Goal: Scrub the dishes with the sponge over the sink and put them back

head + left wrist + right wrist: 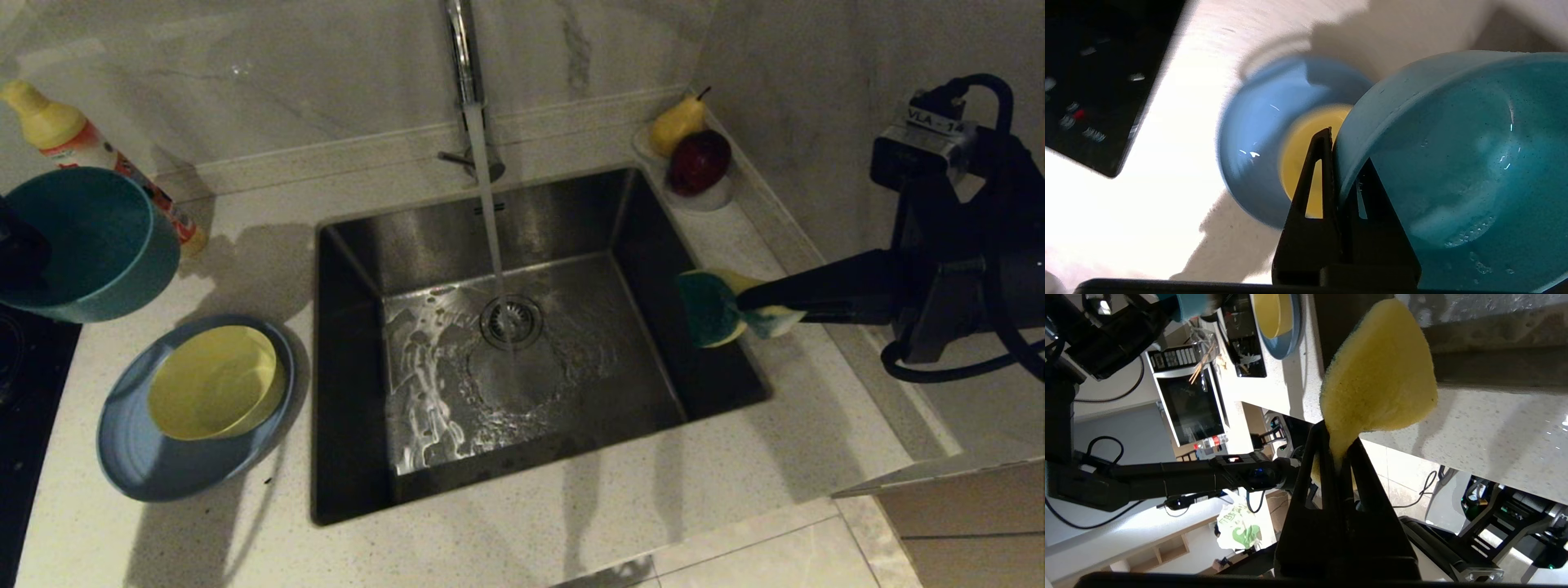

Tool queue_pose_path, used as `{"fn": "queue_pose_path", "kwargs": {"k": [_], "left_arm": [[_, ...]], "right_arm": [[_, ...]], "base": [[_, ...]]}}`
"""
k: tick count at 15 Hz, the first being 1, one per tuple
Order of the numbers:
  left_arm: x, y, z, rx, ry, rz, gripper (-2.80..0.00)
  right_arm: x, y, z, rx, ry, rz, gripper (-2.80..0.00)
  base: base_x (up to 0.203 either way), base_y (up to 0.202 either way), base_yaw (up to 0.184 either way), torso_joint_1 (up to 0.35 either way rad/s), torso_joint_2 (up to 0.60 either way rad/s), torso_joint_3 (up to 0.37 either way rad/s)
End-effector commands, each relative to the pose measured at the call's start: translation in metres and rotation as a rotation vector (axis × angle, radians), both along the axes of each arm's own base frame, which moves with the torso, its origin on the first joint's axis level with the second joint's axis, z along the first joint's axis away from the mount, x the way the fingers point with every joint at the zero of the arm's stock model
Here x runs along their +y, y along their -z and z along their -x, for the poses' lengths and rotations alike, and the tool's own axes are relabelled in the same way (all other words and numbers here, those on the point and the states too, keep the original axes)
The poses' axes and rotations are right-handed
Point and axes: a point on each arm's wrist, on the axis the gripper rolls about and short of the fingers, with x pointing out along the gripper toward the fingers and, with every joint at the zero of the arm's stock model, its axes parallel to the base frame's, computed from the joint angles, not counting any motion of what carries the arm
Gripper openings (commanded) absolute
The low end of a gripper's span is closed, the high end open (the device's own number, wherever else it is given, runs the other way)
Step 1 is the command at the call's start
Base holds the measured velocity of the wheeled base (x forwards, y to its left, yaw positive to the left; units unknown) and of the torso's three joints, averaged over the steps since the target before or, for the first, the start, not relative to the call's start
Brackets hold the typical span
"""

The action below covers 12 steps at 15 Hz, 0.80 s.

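From the head, water runs from the tap [467,73] into the sink [522,343]; the right gripper [747,309] holds the sponge [718,309] over its right edge, and the teal bowl [86,241] hangs at far left above the counter [571,523]. The yellow bowl [214,382] sits on the blue plate [143,461].

The left wrist alone shows the left gripper [1339,159] clamped on the teal bowl's [1453,163] rim, wet inside.

The right wrist shows the fingers [1314,465] pinching the sponge's [1380,375] narrow end.

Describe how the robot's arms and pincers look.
The right arm is matte black and boxy, with thick black cables looping round it and a grey block labelled "VLA-1…" on top. Its right pincer has long, tapering black fingers. The left pincer has black wedge-shaped fingers with slotted cut-outs.
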Motion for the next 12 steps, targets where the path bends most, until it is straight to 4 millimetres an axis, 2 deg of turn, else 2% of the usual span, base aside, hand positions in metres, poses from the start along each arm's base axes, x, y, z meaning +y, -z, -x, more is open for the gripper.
{"fn": "queue_pose_path", "kwargs": {"k": [1,3,6,12], "left_arm": [[0.02,0.002,-0.006,-0.021,-0.13,0.037,-2.8],[0.042,0.006,-0.019,-0.041,-0.223,0.043,-2.8],[0.081,0.027,-0.046,0.009,-0.335,0.07,-2.8],[0.146,0.064,-0.076,0.037,-0.445,0.195,-2.8]], "right_arm": [[0.0,0.002,-0.002,0.014,0.0,0.002,-2.8],[0.001,0.003,-0.003,0.015,0.0,0.002,-2.8],[0.001,0.005,-0.003,0.023,0.0,0.007,-2.8],[0.001,0.008,-0.003,0.016,-0.007,0.02,-2.8]], "base": [[0.0,0.0,0.0,0.0,0.0,0.0],[0.0,0.0,0.0,0.0,0.0,0.0],[0.0,0.0,0.0,0.0,0.0,0.0],[0.0,0.0,0.0,0.0,0.0,0.0]]}}
